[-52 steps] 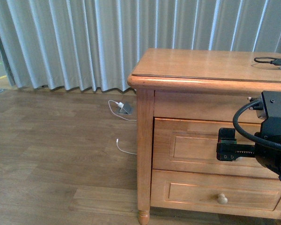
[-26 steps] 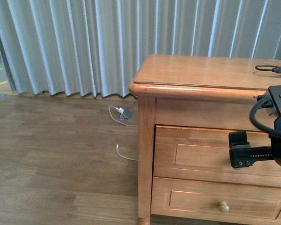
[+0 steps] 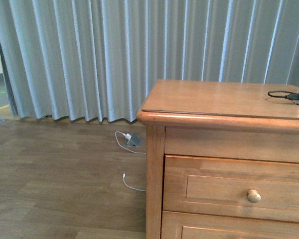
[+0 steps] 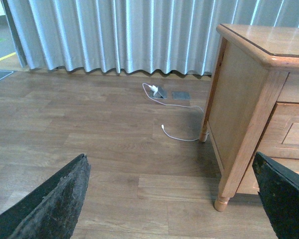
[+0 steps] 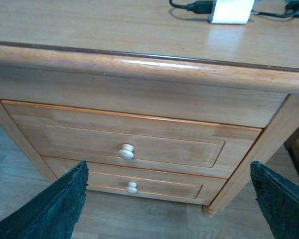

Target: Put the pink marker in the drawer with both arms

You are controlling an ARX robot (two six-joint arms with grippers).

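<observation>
Since a second ago, the right arm has left the front view, uncovering the drawer's knob point(image 3: 253, 195). Closed, the drawer point(image 3: 236, 188) sits lower right in the front view, under the dresser point(image 3: 214, 99) top. Both wrist views show each tool's fingers point(image 4: 55, 199) point(image 5: 50, 204) spread wide and holding nothing. No pink marker shows. A white cable point(image 3: 131, 185) lies on the floor at centre.
</observation>
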